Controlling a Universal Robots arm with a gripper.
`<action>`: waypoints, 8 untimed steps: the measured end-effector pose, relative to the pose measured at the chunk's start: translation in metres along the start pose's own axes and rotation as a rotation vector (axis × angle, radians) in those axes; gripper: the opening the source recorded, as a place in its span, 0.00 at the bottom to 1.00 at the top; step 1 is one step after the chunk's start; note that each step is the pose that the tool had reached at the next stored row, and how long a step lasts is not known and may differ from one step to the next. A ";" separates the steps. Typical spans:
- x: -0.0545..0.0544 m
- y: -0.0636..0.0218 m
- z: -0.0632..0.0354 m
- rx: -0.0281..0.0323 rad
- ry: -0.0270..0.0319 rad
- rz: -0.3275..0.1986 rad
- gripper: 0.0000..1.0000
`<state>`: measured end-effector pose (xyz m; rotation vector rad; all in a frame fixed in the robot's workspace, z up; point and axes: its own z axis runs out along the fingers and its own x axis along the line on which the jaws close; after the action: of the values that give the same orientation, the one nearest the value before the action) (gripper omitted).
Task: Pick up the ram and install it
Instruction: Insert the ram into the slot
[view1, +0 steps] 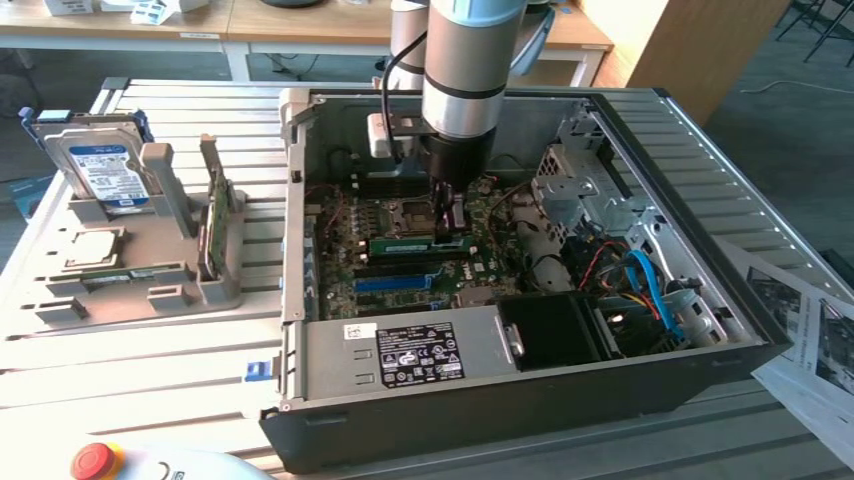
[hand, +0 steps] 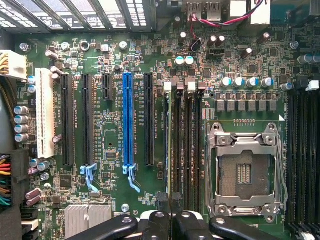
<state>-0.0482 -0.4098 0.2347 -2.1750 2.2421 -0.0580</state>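
The ram (view1: 414, 243) is a long thin green stick lying along a black memory slot on the motherboard (view1: 350, 262) inside the open computer case (view1: 534, 400). My gripper (view1: 451, 228) reaches straight down into the case and is shut on the stick near its end at the exterior view's right. In the wrist view the ram (hand: 166, 145) shows edge-on as a thin dark strip running from between my black fingers (hand: 156, 221), lined up with the first of the black memory slots (hand: 176, 145) beside the CPU socket (hand: 245, 170). I cannot tell whether it is fully seated.
A grey holder (view1: 134, 270) at the exterior view's left carries a silver hard drive with blue label (view1: 104, 165) and an upright broader green card (view1: 214, 225). The power supply (view1: 400, 355), blue cables (view1: 647, 280) and drive cage (view1: 581, 185) crowd the case. A red stop button (view1: 94, 460) sits at the front.
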 end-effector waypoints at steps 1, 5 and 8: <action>0.000 0.0000 0.0000 0.0003 0.0000 0.000 0.11; 0.000 0.0000 0.0000 0.0034 -0.0002 0.000 0.11; 0.000 0.0000 0.0000 0.0080 -0.0003 0.000 0.11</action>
<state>-0.0481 -0.4098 0.2347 -2.1708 2.2379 -0.0665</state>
